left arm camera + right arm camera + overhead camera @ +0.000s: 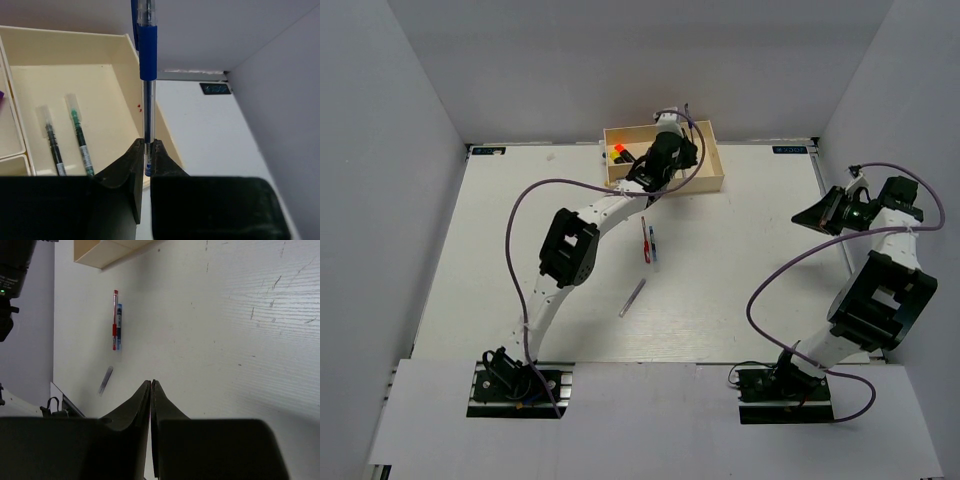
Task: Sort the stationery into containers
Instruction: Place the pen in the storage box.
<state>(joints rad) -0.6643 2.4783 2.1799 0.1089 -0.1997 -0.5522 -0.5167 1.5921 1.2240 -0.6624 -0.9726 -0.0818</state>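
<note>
While over tray [65, 75], L gripper [148, 150] tight on blue pen [148, 50].

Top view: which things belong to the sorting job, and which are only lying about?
Job: tray; blue pen in left gripper; black pen, green pen inside; red pen, grey pen on table.
Lying about: purple cables; black label.

No legible text; dark label [215, 88] at table [210, 135] edge too blurred.

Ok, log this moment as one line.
left hand: shut on blue pen above tray | right hand: shut, empty | large compartment: two pens | table: red pen, two more pens
</note>
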